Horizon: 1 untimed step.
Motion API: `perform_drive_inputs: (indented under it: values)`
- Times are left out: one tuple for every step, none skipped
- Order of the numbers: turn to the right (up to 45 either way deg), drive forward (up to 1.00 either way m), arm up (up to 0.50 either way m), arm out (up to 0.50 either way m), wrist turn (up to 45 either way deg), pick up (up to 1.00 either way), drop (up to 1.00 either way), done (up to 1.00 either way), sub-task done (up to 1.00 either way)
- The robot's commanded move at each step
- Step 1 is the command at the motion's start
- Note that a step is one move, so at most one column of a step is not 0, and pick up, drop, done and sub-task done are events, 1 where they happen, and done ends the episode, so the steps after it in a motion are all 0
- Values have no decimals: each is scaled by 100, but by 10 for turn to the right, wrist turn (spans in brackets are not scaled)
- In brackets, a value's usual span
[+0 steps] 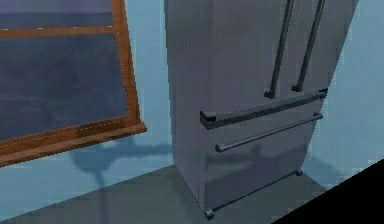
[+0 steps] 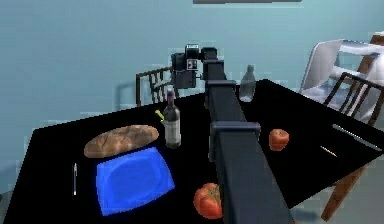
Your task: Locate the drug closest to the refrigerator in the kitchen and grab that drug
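My arm [image 2: 225, 110] reaches across the tabletop [image 2: 60, 140] past the dark bottle [image 2: 172, 120], jaws at the far edge near a chair [image 2: 150, 85], probably after the drug. I cannot tell whether they hold anything, nor pick the drug out. The refrigerator [image 1: 250, 90] stands just ahead, fitting that search.

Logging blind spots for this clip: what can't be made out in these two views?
Arm side view: whether the jaws hold anything; a chair back stands behind them.
Arm side view: the yellowish speck by the dark bottle is too small to name.
Forward view: the refrigerator is cut by the top edge, the window by the left edge.
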Motion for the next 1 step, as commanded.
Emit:
perform_drive_inputs:
  values:
    - [0,0,0,0,0,0,0,100,0]
